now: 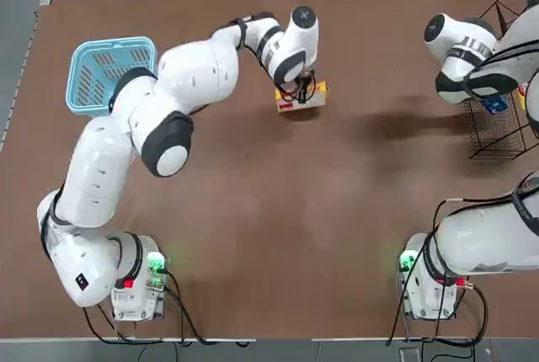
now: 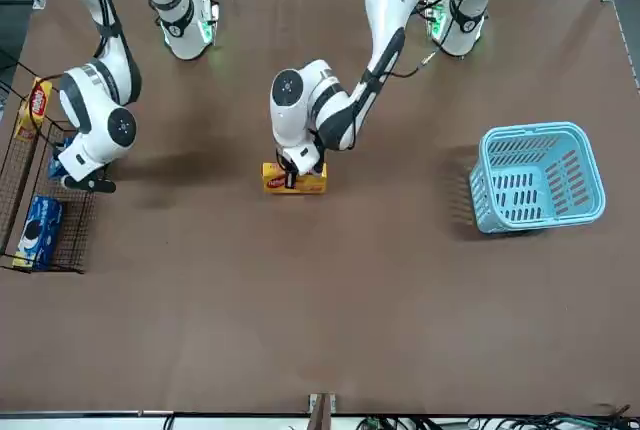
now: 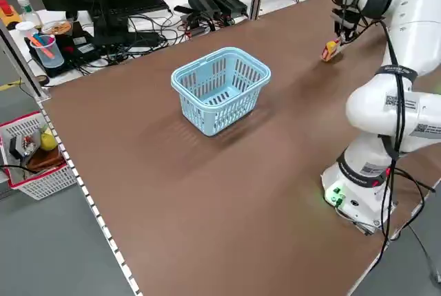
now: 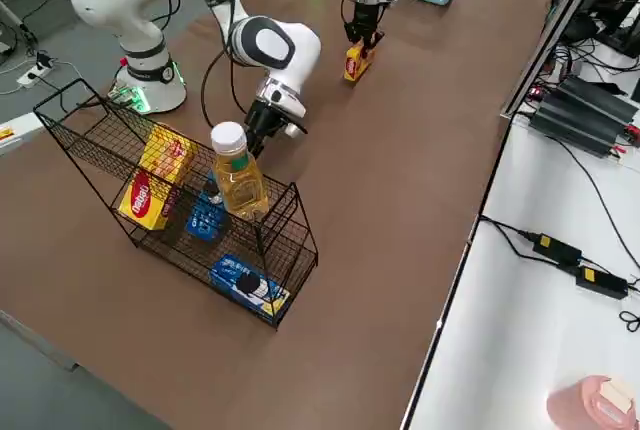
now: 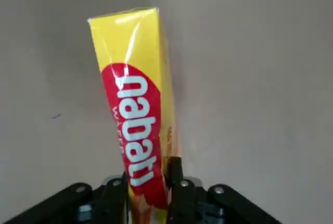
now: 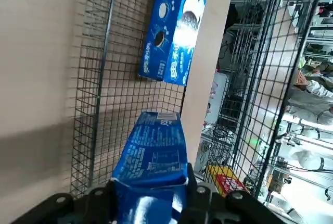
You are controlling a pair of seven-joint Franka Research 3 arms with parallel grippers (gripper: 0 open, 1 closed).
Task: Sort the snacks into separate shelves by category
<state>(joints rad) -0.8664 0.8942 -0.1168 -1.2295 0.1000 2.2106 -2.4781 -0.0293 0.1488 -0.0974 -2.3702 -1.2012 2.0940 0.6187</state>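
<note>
My left gripper (image 1: 299,89) is shut on one end of a long yellow box (image 1: 303,99) with a red logo, far out over the middle of the table. The box (image 5: 134,104) tilts away from the fingers (image 5: 174,182), low at the brown surface. My right gripper (image 6: 151,198) is shut on a glossy blue packet (image 6: 154,151) inside the black wire rack (image 6: 104,83) at the table's right edge. Another blue packet (image 6: 174,21) lies on the mesh beyond it. The rack (image 4: 170,242) also holds yellow boxes (image 4: 152,185) on the same level.
A light blue plastic basket (image 1: 108,71) stands at the far left of the table. A bottle of yellow liquid (image 4: 238,175) stands in the rack. Bare brown tabletop lies between box and rack. Cables and power bricks sit beyond the table edges.
</note>
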